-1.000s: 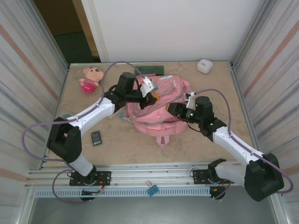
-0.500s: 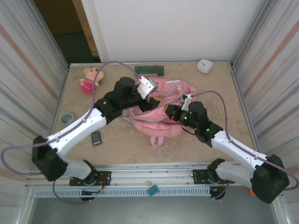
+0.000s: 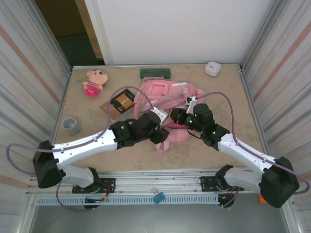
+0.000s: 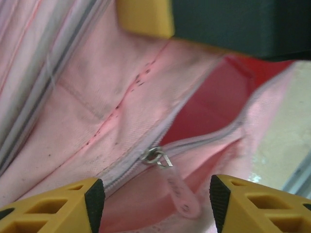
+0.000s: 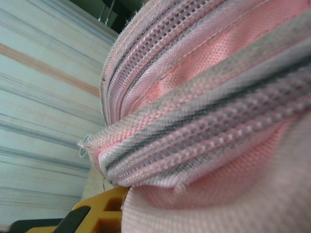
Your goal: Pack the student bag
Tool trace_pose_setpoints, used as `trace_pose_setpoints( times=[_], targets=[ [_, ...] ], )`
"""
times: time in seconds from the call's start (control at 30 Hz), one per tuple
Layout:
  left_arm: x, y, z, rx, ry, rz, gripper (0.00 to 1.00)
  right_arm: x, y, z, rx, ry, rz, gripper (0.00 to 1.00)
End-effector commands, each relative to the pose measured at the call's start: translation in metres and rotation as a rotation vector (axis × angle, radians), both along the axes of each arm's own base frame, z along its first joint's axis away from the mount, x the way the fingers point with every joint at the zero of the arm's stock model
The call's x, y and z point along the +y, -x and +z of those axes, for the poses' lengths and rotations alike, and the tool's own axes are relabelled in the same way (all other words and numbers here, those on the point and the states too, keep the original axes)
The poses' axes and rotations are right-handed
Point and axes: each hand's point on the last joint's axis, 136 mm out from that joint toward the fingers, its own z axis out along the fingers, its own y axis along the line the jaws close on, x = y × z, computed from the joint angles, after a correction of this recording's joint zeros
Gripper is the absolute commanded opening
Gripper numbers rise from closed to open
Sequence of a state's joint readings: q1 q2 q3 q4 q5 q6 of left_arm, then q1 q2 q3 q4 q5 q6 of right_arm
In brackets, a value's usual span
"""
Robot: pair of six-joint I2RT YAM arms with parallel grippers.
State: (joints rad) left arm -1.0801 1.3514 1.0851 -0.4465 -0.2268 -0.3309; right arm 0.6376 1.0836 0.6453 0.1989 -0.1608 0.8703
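Left arm stretched low toward 2 o'clock, left gripper at the near edge of the backpack — fingers spread either side of a zip pull. Right arm bent toward 10 o'clock, right gripper pinching the zip edge. Backpack mid-table, long axis 12 to 6, strap loop at 6.

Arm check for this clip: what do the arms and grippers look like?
The left arm and right arm match: white tubular links between bulky black joint housings. A thin purple cable loops along each. The left gripper has yellow fingers with black pads; the right gripper shows yellow too.
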Motion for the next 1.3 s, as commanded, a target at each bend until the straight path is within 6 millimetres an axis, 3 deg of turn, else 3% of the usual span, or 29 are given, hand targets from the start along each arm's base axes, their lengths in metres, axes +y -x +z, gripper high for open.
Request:
trace_pose_setpoints(
  times=[0.0, 0.13, 0.33, 0.5, 0.6, 0.7, 0.8, 0.87, 1.0, 1.27],
  targets=[
    [0.001, -0.011, 0.004, 0.001, 0.026, 0.101, 0.60, 0.007, -0.002, 0.049, -0.145, -0.052, 0.028, 0.00],
    [-0.005, -0.013, -0.003, 0.010, 0.033, 0.099, 0.53, 0.007, 0.000, 0.051, -0.154, -0.050, 0.038, 0.00],
    [-0.005, -0.008, -0.021, 0.051, 0.032, 0.091, 0.31, 0.006, 0.001, 0.051, -0.147, -0.028, 0.047, 0.00],
    [0.008, -0.005, -0.026, 0.097, 0.051, 0.084, 0.08, -0.008, -0.002, 0.050, -0.116, -0.016, 0.043, 0.00],
    [0.020, -0.004, -0.027, 0.117, 0.068, 0.093, 0.00, -0.019, -0.004, 0.051, -0.101, -0.018, 0.044, 0.00],
    [0.016, 0.000, -0.019, 0.123, 0.137, 0.043, 0.03, -0.027, -0.006, 0.056, -0.096, -0.029, 0.048, 0.00],
    [0.004, 0.006, -0.005, 0.128, 0.245, -0.015, 0.28, -0.025, -0.006, 0.061, -0.101, -0.033, 0.071, 0.00],
    [-0.004, 0.008, 0.006, 0.141, 0.302, -0.028, 0.39, -0.022, -0.005, 0.063, -0.097, -0.036, 0.089, 0.00],
    [-0.010, 0.007, 0.023, 0.159, 0.323, 0.009, 0.42, -0.019, -0.005, 0.067, -0.099, -0.060, 0.101, 0.00],
    [-0.007, -0.003, 0.018, 0.122, 0.183, 0.166, 0.45, -0.009, -0.001, 0.070, -0.108, -0.060, 0.106, 0.00]
  ],
)
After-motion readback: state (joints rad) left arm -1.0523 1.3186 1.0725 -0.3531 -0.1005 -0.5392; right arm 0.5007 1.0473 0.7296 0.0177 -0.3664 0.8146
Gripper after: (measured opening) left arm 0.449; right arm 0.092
